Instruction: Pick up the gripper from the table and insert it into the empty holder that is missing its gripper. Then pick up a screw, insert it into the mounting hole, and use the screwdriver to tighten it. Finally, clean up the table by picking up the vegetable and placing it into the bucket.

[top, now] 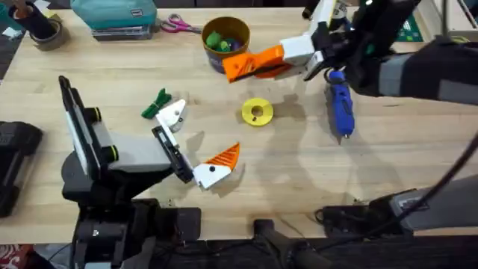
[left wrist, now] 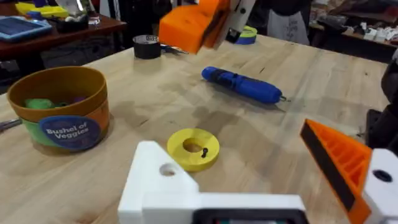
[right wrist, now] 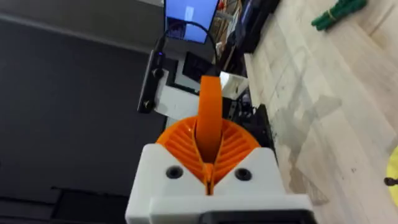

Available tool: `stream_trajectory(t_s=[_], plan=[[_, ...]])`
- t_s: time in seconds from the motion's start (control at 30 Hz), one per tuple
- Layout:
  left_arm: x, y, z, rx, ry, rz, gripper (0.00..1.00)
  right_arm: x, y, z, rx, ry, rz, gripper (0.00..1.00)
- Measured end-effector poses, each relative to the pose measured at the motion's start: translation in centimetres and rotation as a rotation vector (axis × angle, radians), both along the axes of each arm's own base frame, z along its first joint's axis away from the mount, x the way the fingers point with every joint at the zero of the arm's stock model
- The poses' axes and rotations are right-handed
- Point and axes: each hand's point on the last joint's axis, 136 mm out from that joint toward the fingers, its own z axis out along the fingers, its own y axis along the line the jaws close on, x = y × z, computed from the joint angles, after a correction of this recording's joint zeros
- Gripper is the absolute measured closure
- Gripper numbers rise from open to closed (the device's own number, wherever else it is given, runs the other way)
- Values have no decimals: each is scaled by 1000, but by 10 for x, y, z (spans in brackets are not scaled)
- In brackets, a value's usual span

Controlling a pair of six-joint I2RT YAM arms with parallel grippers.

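Observation:
My right gripper hangs above the table beside the bucket. Its orange ribbed pads are shut on the orange gripper, which sticks out past them. My left gripper stands open low over the table. One of its fingers is the bare white holder with a small hole; the other carries an orange pad. A tiny dark screw lies on a yellow disc. The blue screwdriver lies to the right. The green vegetable lies next to the holder.
The bucket holds green toy pieces. A tape roll, a teal case and scissors line the far edge. A black tape roll sits farther back. A black device is at the left edge.

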Motion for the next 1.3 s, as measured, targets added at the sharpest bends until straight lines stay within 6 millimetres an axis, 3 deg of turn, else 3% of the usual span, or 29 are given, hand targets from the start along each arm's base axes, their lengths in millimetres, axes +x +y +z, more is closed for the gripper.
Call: stream_trajectory(t_s=[0.2,0.57,1.13,1.3], plan=[[0,0,0,0,0,0,16,-10,23,-32,-20,84,82,993],[0,0,0,0,0,0,15,-24,46,-42,-11,45,159,993],[0,0,0,0,0,0,15,-38,60,-39,-8,38,211,993],[0,0,0,0,0,0,15,-58,51,-67,-26,92,202,993]])
